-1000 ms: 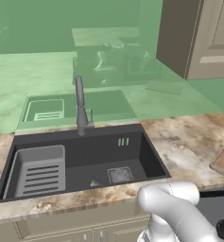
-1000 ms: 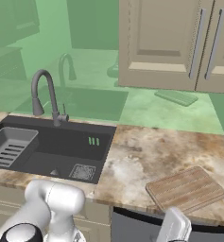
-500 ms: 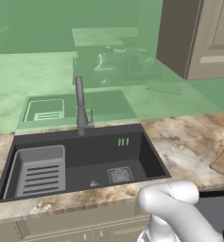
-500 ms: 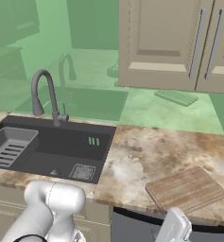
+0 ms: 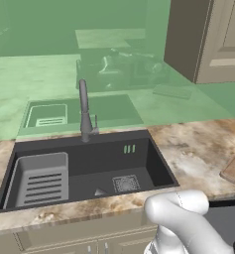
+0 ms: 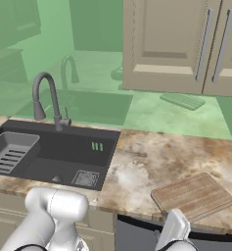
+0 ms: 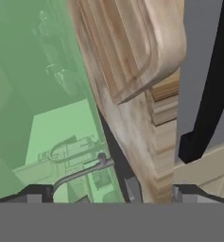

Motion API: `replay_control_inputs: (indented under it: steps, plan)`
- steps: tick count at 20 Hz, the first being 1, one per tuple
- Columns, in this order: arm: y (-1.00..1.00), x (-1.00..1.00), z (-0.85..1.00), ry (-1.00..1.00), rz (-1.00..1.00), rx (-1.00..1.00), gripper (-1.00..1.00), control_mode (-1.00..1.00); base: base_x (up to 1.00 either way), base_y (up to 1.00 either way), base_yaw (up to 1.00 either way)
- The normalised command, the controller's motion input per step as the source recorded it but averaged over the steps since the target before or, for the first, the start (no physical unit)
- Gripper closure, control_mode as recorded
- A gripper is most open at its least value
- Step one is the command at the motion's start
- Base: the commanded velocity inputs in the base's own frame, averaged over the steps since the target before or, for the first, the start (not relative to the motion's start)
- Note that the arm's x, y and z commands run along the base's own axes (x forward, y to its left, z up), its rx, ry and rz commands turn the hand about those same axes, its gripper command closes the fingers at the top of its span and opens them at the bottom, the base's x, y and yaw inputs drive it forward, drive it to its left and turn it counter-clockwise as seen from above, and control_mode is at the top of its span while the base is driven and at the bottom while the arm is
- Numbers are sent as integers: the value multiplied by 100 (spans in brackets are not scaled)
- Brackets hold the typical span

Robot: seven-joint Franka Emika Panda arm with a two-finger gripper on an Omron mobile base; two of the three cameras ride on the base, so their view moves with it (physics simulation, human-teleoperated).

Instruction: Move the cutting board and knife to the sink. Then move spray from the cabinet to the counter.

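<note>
Sink (image 5: pixel 89 163): dark grey rectangular basin sunk in the marbled bench (image 6: pixel 151 162), left of centre in both base views. Contents: grey ribbed rack insert (image 5: pixel 42 178) at its left end; square drain (image 5: pixel 125 183) on the floor toward the right; three small green marks on the back wall. Tall grey faucet (image 5: pixel 84 111) stands at the rear rim.

Cutting board (image 6: pixel 192 195): light-brown planked wood, flat on the bench to the right of the sink, well apart from it, near the front edge. A corner of it shows at the right border of the left base view.

Wall cabinet (image 6: pixel 186 46): beige, panelled doors closed, long silver bar handles (image 6: pixel 204 44).

Tool (image 7: pixel 101 191): two dark fingertips set wide apart, nothing between them; hand view is rolled, with the board and bench edge close ahead.
</note>
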Motion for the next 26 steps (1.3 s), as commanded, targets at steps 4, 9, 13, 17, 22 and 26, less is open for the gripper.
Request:
replay_control_inputs:
  steps: [4, 9, 13, 17, 22, 26]
  plan:
    - [-20, 35, -14, -1, 0, 0, -100, -100, 0, 0, 0]
    - [-35, 29, -19, -1, 0, 0, -100, -100, 0, 0, 0]
    - [-42, 21, -26, -3, 1, 0, -100, -100, 0, 0, 0]
    - [-43, 20, -28, -4, 1, 0, -100, -100, 0, 0, 0]
    - [-36, 17, -29, -3, 1, 0, -100, -100, 0, 0, 0]
    - [-23, 18, -25, -2, 1, 0, -100, -100, 0, 0, 0]
